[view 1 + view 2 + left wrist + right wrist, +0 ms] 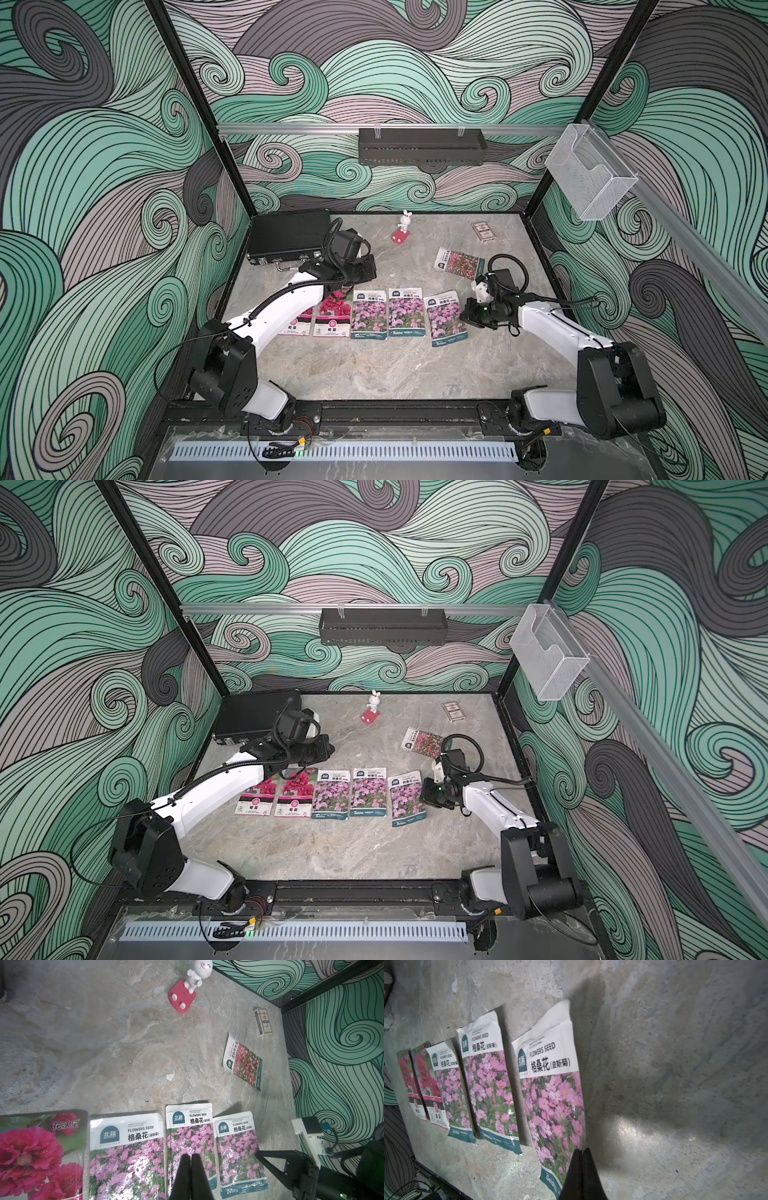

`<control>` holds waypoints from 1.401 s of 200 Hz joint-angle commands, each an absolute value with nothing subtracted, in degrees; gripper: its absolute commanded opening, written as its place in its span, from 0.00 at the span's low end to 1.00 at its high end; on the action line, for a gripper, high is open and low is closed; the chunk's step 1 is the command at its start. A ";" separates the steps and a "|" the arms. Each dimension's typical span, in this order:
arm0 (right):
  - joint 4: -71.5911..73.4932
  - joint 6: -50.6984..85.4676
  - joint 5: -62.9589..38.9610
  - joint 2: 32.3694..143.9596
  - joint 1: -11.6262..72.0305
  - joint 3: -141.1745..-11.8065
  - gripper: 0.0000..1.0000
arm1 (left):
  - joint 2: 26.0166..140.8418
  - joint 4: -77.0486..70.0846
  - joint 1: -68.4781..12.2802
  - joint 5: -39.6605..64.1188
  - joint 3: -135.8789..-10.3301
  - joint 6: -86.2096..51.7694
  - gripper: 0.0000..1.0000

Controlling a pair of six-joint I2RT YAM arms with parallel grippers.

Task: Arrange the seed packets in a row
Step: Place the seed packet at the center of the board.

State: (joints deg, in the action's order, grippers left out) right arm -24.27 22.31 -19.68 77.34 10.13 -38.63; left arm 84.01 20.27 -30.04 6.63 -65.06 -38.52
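Right gripper (582,1150) first: jaws pressed together, tip touching the outer edge of the end purple-pink packet (550,1095). Whether they have hold of that edge, I cannot tell. Left gripper (190,1156) is pinched together too, empty, hanging by the edge of the row that faces the rabbit figurine (404,226).

Five seed packets lie side by side, well toward the robot from the rabbit: two magenta packets (296,798), then three purple-pink ones. Number six, the red-pink packet (460,262), lies alone and askew, right of the rabbit and nearer the robot, well apart from the row.

Now the danger. That end packet sits slightly skewed and a touch farther from the rabbit than its neighbours. A sideways sweep with the jaws at its edge could shove it into the next one or spin it more. The stray lies flat on the marble top (374,374), so a pinch may slip off, or push it toward the card box (482,231), farther right of the rabbit. And closed jaws can't take a fresh grip; they must part first. Left arm (286,307) hangs over the magentas, so a low swing could scuff them.
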 commanded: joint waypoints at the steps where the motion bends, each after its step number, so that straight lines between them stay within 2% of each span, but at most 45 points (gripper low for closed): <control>1: -24.61 21.03 -17.95 79.14 9.26 -39.78 0.02 | 84.46 20.68 -30.32 6.24 -65.39 -37.79 0.00; 124: -20.92 22.32 -18.82 87.67 8.70 -43.54 0.02 | 85.42 20.38 -30.32 6.33 -65.74 -37.66 0.00; 280: -18.87 22.14 -18.94 89.95 8.79 -43.92 0.06 | 85.73 20.53 -30.32 6.33 -66.09 -37.44 0.00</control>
